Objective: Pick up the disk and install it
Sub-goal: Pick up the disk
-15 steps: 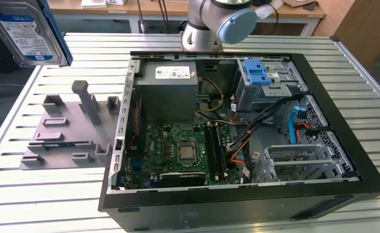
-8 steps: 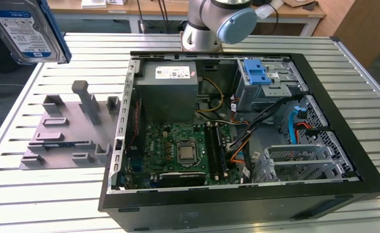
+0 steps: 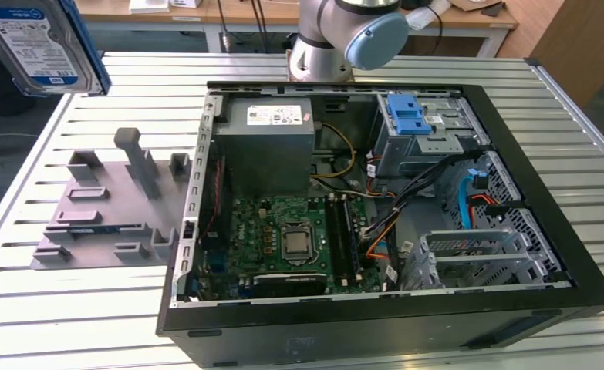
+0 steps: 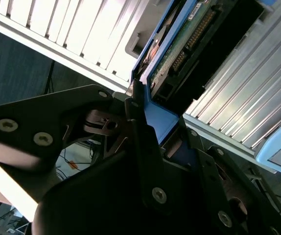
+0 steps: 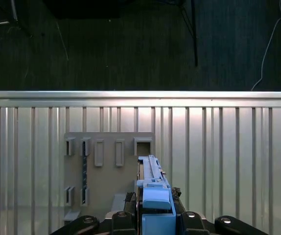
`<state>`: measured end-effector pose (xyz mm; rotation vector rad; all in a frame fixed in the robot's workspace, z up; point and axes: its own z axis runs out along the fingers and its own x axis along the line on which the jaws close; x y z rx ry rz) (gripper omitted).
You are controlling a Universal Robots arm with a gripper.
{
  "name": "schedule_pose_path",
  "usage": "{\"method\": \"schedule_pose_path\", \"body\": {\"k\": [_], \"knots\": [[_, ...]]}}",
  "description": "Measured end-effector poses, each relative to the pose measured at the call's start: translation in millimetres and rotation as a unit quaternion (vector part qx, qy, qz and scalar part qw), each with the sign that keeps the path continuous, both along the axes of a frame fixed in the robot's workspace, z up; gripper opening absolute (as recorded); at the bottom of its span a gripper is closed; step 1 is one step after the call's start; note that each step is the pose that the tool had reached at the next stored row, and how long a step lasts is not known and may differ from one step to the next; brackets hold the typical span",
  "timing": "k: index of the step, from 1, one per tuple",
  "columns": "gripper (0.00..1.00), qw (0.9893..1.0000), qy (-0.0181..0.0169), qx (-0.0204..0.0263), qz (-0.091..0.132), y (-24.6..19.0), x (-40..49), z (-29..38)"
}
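Note:
The disk (image 3: pixel 45 42), silver with a white-and-blue label, hangs high over the table's far corner at the exterior view's left. In the second wrist view its blue side rail and green circuit board (image 4: pixel 179 44) run between the dark fingers (image 4: pixel 140 142) of my gripper (image 4: pixel 165 122), which is shut on it. The first wrist view looks down along the disk's blue-railed edge (image 5: pixel 152 186), with my gripper (image 5: pixel 155 220) around it, above the grey slotted fixture plate (image 5: pixel 108 176).
An open computer case (image 3: pixel 528 154) lies on the slatted table, with a grey power-supply box (image 3: pixel 265 139), a motherboard (image 3: pixel 291 235) and a drive bay with a blue latch (image 3: pixel 409 116). The fixture plate (image 3: pixel 106 208) lies at the exterior view's left. The arm's base (image 3: pixel 328 46) stands behind the case.

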<state>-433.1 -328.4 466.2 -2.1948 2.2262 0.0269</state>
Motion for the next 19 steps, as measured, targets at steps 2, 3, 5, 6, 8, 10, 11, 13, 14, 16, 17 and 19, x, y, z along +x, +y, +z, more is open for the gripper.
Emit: {"method": "schedule_pose_path", "body": {"k": [2, 3, 5, 6, 8, 10, 11, 13, 14, 16, 17, 19], "knots": [[0.36, 1.0, 0.0, 0.0, 0.0, 0.0, 0.0, 2.6], [0.36, 1.0, 0.0, 0.0, 0.0, 0.0, 0.0, 3.9], [0.36, 1.0, 0.0, 0.0, 0.0, 0.0, 0.0, 6.5], [0.36, 1.0, -0.0001, 0.0, 0.0, 0.0, 0.0, 7.9], [0.36, 1.0, 0.0, 0.0, 0.0, 0.0, 0.0, 10.6], [0.36, 1.0, -0.0001, 0.0, 0.0, 0.0, 0.0, 13.2], [0.36, 1.0, 0.0, 0.0, 0.0, 0.0, 0.0, 14.6], [0.36, 1.0, -0.0001, 0.0, 0.0, 0.0, 0.0, 17.2], [0.36, 1.0, -0.0001, 0.0, 0.0, 0.0, 0.0, 18.5], [0.36, 1.0, 0.0, 0.0, 0.0, 0.0, 0.0, 26.7], [0.36, 1.0, -0.0001, 0.0, 0.0, 0.0, 0.0, 27.7], [0.36, 1.0, -0.0001, 0.0, 0.0, 0.0, 0.0, 29.2]]}}
